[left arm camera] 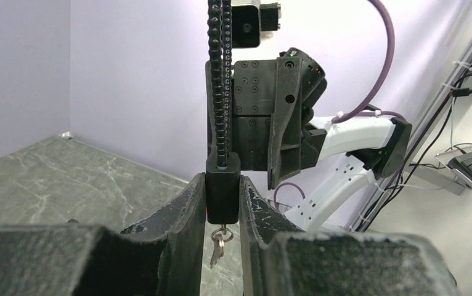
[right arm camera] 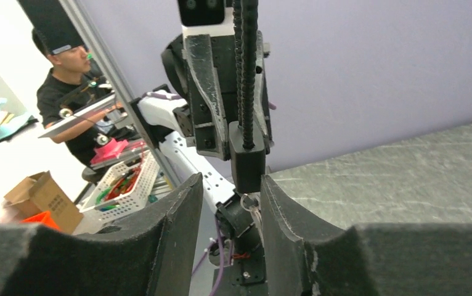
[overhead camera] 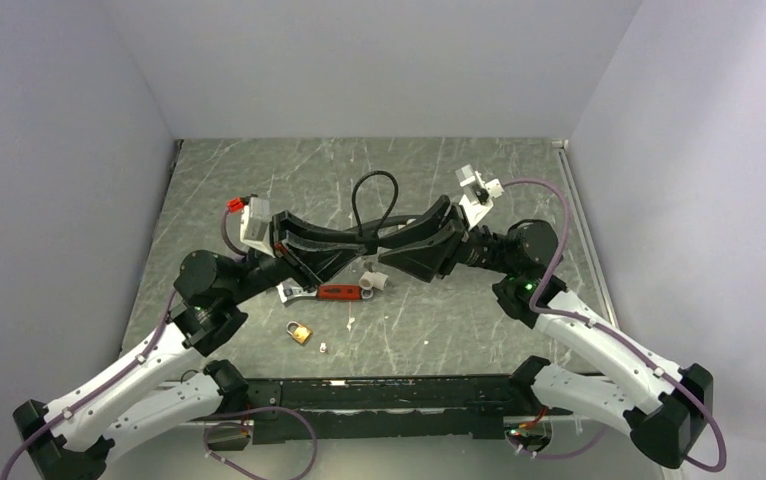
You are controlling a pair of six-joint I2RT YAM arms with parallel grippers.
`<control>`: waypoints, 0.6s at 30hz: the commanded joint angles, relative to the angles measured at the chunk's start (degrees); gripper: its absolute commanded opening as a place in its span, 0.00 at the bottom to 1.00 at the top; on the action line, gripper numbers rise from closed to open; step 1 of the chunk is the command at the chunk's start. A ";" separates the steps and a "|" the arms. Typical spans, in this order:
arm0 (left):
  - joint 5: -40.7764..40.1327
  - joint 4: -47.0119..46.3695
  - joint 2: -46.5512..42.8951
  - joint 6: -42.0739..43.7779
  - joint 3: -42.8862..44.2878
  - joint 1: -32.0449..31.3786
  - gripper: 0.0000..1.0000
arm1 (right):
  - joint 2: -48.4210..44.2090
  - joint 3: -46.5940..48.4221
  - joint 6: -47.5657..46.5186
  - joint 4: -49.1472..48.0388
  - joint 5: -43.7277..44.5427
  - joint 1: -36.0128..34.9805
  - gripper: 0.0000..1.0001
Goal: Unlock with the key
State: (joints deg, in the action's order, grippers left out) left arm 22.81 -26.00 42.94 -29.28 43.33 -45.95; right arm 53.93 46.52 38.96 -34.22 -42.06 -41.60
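A black lock body [left arm camera: 223, 191] on a black cable loop [overhead camera: 374, 200] is held above the table. My left gripper [left arm camera: 222, 182] is shut on it, both fingers pressing its sides. The small silvery key [left arm camera: 219, 246] hangs on a ring under the lock body, between the left fingers. My right gripper [right arm camera: 230, 182] faces the left one from the other side. Its jaws stand apart just below the lock body [right arm camera: 247, 161], with the key ring [right arm camera: 248, 201] close to its right finger [right arm camera: 283, 209]. In the top view the left gripper [overhead camera: 362, 258] and right gripper [overhead camera: 386, 256] meet tip to tip.
On the table below the grippers lie a red-handled wrench [overhead camera: 331, 292] and a small white block [overhead camera: 375, 279]. A brass padlock [overhead camera: 300, 332] and a white scrap [overhead camera: 323, 348] lie nearer the arm bases. Grey walls close the back and sides.
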 commanded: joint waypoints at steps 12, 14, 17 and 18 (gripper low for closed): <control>0.04 -11.96 -0.54 -2.86 -0.20 -0.09 0.00 | 5.08 0.25 8.84 -14.83 -3.96 0.21 0.40; 0.23 -12.67 -0.26 -3.20 -0.50 -0.10 0.00 | 5.43 0.15 9.57 -16.44 -4.05 0.21 0.39; 0.16 -14.23 0.31 -3.79 -1.08 -0.10 0.00 | 6.34 0.59 10.99 -18.41 -4.24 0.21 0.38; 0.21 -14.67 0.48 -3.92 -1.14 -0.06 0.00 | 6.88 0.75 11.78 -19.47 -4.34 0.21 0.37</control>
State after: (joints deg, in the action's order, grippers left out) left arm 22.85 -34.81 43.09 -31.42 42.39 -45.95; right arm 59.86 46.48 48.01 -46.98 -45.39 -41.43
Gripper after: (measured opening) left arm 0.266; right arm 0.387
